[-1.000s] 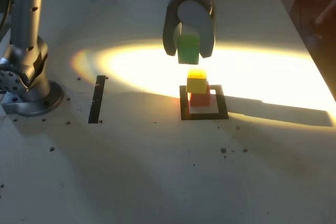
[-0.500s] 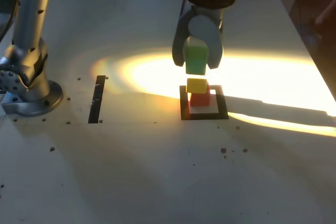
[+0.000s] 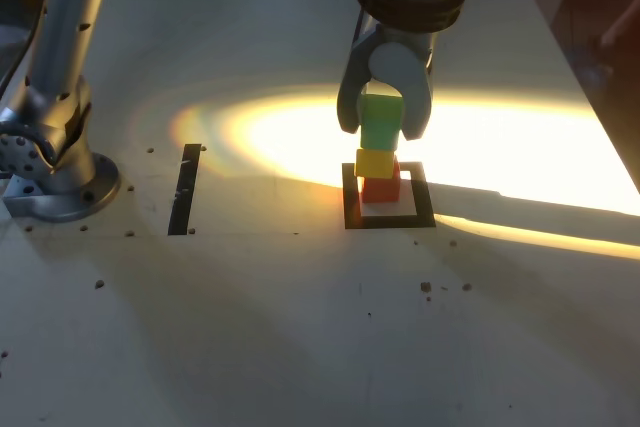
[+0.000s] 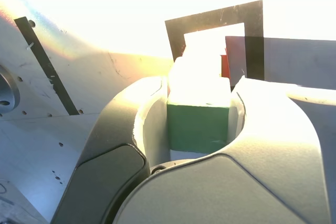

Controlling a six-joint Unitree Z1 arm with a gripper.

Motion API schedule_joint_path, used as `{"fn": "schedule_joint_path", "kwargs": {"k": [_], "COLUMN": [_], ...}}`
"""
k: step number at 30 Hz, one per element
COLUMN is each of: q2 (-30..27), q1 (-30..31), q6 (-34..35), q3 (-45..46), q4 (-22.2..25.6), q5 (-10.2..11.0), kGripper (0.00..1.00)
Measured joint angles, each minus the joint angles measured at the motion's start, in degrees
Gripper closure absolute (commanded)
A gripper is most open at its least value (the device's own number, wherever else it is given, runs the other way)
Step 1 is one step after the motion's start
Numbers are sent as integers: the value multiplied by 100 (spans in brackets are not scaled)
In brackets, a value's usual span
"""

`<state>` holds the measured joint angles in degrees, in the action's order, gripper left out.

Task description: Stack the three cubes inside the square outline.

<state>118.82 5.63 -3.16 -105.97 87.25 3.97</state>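
Note:
My gripper [image 3: 383, 129] is shut on the green cube [image 3: 380, 121], which it holds directly over the stack. The yellow cube [image 3: 375, 163] sits on the red-orange cube [image 3: 381, 188] inside the square outline [image 3: 390, 220] of black tape. The green cube's underside is at the yellow cube's top; whether they touch I cannot tell. In the wrist view the green cube [image 4: 198, 127] fills the gap between the two fingers of the gripper [image 4: 202, 92]. Beyond it lie the square outline [image 4: 254, 30] and a sliver of the red-orange cube [image 4: 224, 64]. Glare washes out the yellow cube there.
A straight black tape strip [image 3: 185, 188] lies to the exterior view's left of the outline, also seen as the strip [image 4: 47, 66] in the wrist view. The arm's metal base [image 3: 50, 172] stands at the far left. A bright light patch crosses the pale table [image 3: 300, 327].
The gripper has come down and slightly rightward in the exterior view with the green cube, from well above the yellow cube to right at its top.

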Motion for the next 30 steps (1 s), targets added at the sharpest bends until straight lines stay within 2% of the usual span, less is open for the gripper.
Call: {"fn": "schedule_joint_path", "kwargs": {"k": [10,13,17,21,25,30], "q2": [17,16,6,-162,-695,-1463], "q1": [0,0,0,4,24,-22], "q6": [-29,-32,-33,-51,-106,-124], "q3": [-10,-30,-105,-213,-125,671], "q4": [9,50,138,239,406,470], "q5": [1,85,189,200,203,202], "kGripper": [14,5,1,1,1,1]}}
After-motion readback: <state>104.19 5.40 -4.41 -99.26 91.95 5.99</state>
